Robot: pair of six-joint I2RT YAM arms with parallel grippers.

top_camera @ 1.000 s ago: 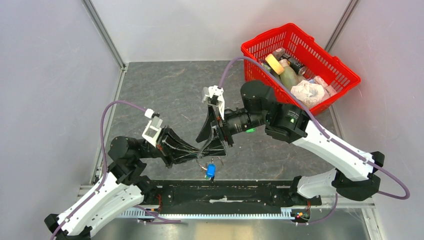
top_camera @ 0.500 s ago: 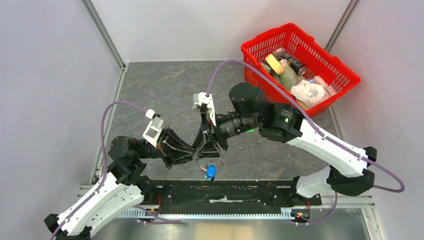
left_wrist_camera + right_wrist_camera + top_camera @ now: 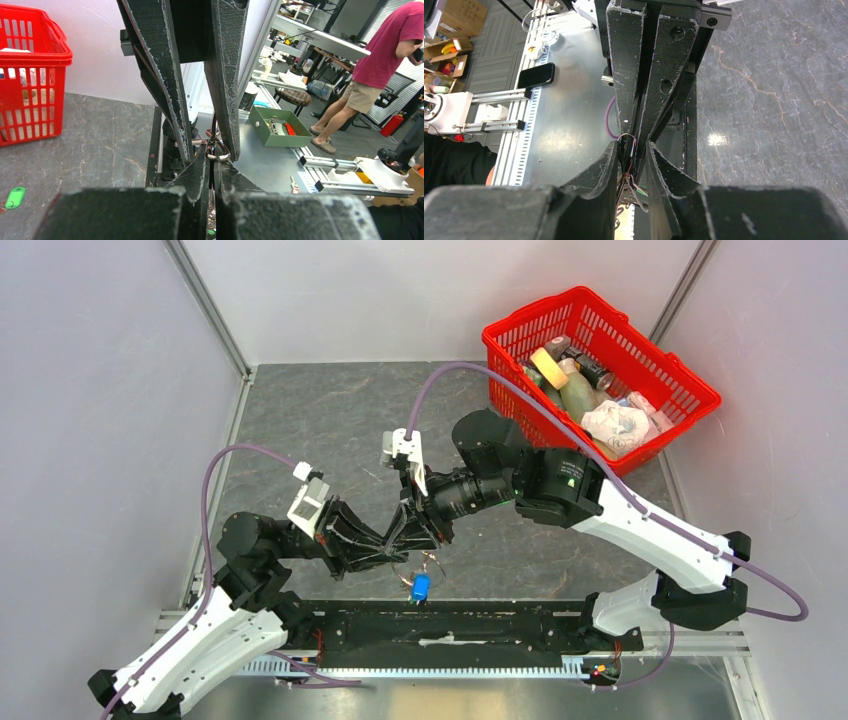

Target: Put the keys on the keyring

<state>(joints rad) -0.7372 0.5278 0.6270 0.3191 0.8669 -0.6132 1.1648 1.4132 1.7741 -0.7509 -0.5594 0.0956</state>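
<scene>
**A:** Wide shot first: the grey tabletop (image 3: 330, 420), and the red basket (image 3: 650, 343) out at two o'clock, well apart from the action.

**B:** The arms meet near the six o'clock edge. The left end effector (image 3: 392, 545) comes in from nine o'clock, pinched tight on the keyring (image 3: 218, 153), with the wire poking out just past its tips.

**A:** The right end effector (image 3: 415, 538) reaches in from two o'clock, jaws part-way apart and straddling those left tips. There's a gap, and it grips the ring.

**B:** So the ring lies dead ahead of the right one, between its jaws. The blue key (image 3: 420, 586) dangles at six o'clock below the meeting point, long axis straight down.

**A:** Already threaded, I'd judge. A green key (image 3: 15, 196) lies flat on the tabletop, at eight o'clock in the left wrist view.

**B:** It's off on its own. I can't tell which arm is nearer.
</scene>
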